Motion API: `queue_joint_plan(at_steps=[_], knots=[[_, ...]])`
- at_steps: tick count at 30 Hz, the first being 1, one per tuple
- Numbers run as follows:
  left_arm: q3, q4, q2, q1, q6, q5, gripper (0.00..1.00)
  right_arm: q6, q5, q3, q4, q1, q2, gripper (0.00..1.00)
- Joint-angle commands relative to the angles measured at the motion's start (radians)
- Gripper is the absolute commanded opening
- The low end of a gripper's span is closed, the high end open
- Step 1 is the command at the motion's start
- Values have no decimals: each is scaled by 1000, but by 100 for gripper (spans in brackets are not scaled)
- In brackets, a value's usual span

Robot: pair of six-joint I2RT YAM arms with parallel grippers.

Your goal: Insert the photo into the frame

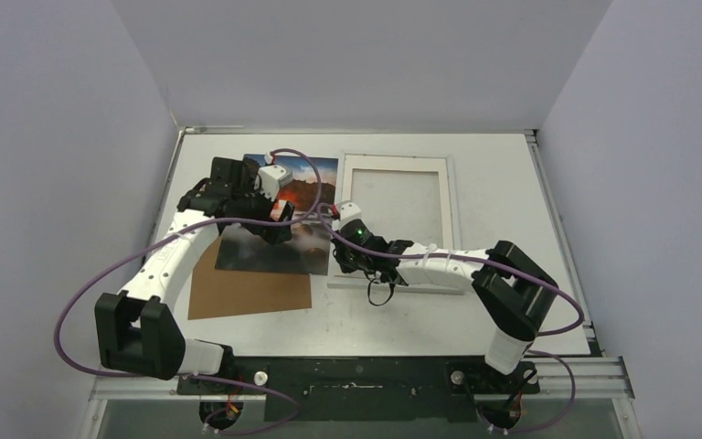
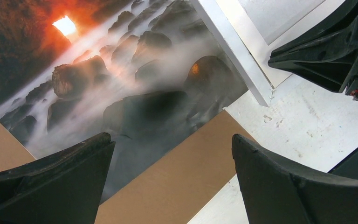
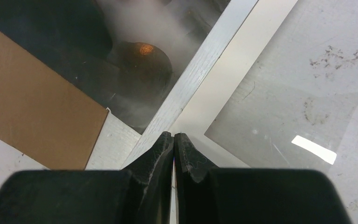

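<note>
The photo (image 1: 279,245) lies flat left of centre, its lower part on the brown backing board (image 1: 249,293). It shows dark rocks, white mist and an orange glow in the left wrist view (image 2: 121,70). The white frame (image 1: 445,219) lies flat to its right, with the photo's right edge against the frame's left rail (image 3: 200,70). My left gripper (image 1: 279,229) hovers open over the photo's lower edge (image 2: 171,136), holding nothing. My right gripper (image 1: 349,259) is shut, its tips (image 3: 174,136) at the frame's left rail near the lower corner. I cannot tell whether it is touching the rail.
The backing board (image 2: 182,177) sticks out below the photo toward the near left. The frame's glass pane (image 3: 284,107) shows scuffs and a glare spot. The right gripper's body (image 2: 331,51) is close to my left gripper. Grey walls enclose the white table (image 1: 512,183).
</note>
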Motion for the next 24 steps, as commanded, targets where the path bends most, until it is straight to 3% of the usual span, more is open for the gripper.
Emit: queue_joint_plan(at_steps=[1, 24], knots=[[-4, 36, -34, 11, 1, 5, 100, 26, 29, 6, 23, 5, -23, 5], [6, 37, -34, 12, 3, 7, 99, 18, 38, -14, -38, 39, -35, 5]])
